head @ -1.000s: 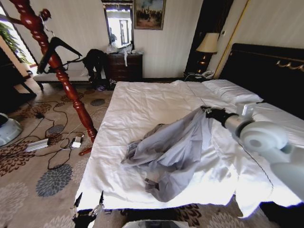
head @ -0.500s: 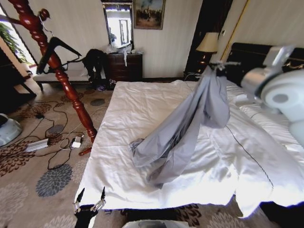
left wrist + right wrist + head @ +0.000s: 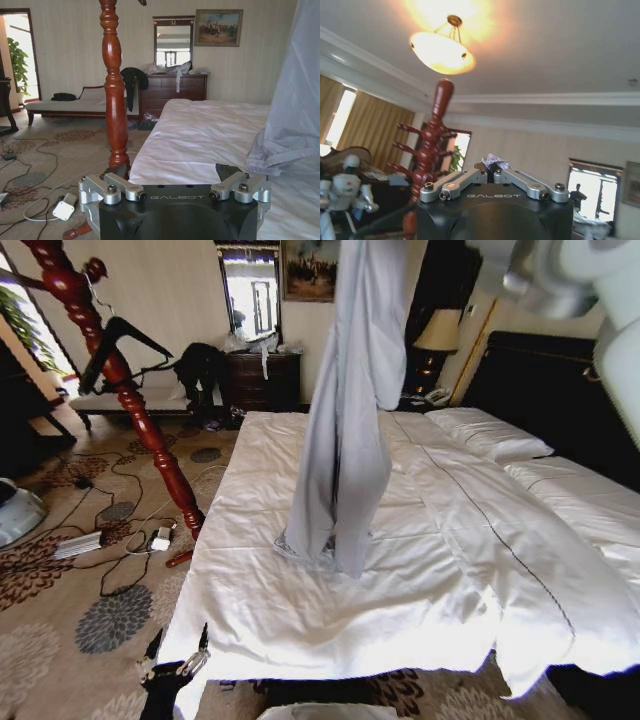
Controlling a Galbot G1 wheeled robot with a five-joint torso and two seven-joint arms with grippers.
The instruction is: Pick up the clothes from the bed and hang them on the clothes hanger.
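Bedroom wallpaper, a framed painting [image 3: 314, 268] and a mirror [image 3: 251, 295] at the back, patterned carpet strewn with cables on the left, and the bed [image 3: 300, 590] spreading wide and white across the middle. And up goes the grey jacket [image 3: 345, 410], hanging in a long narrow column from beyond the top edge of the head view, so the collar end is cut off. Its lowest folds touch the duvet, bunched into a small crumple; the left wrist view catches that hem [image 3: 280, 150] just above the sheet.

Right arm is high, only its white elbow casing [image 3: 560, 275] in the head view's upper corner. Up at the right gripper [image 3: 492, 175], fingers pressed together with a scrap of grey cloth pinched between the tips, ceiling lamp [image 3: 441, 52] glowing above.

Left gripper [image 3: 172, 668] sits low at the foot of the bed, partly cut off by the frame edge; its fingers [image 3: 122, 186] stand wide apart, nothing in them.

Over on the left, the black hanger [image 3: 120, 340] hangs on the tall red coat stand [image 3: 140, 410], well apart from the jacket; its hook is too thin to make out.
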